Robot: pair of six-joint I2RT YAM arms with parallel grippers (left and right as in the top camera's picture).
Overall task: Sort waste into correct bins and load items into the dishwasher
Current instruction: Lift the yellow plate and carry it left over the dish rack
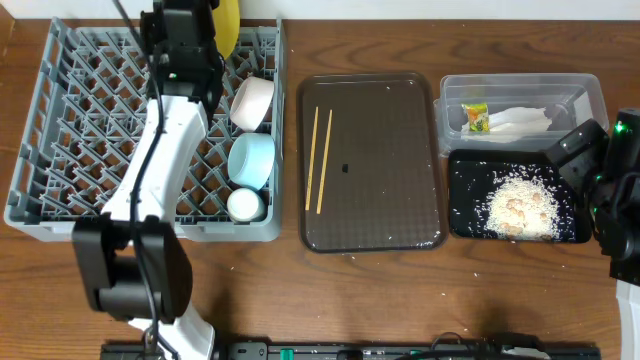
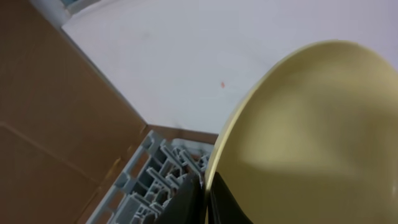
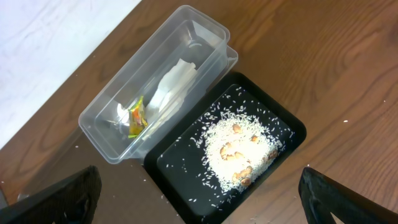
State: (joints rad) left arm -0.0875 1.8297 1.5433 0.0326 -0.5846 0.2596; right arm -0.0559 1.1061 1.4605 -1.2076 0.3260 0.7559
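My left gripper [image 2: 205, 199] is shut on the rim of the round yellow plate [image 2: 311, 137], holding it on edge over the back of the grey dish rack [image 1: 60, 120]; the plate [image 1: 229, 22] shows at the top of the overhead view. In the rack lie the white bowl [image 1: 252, 101], the light blue bowl [image 1: 251, 159] and the small white cup [image 1: 245, 204]. The chopsticks [image 1: 318, 160] lie on the brown tray [image 1: 390, 200]. My right gripper [image 3: 199, 199] is open above the black tray [image 3: 180, 168] of rice scraps [image 3: 239, 149]. The clear tub [image 3: 99, 134] holds the wrapper [image 3: 136, 118] and the napkin [image 3: 168, 90].
The brown tray sits between the rack and the two bins. A few loose rice grains lie on the wooden table [image 1: 300, 300] near the tray and bins. The table's back edge meets a white wall.
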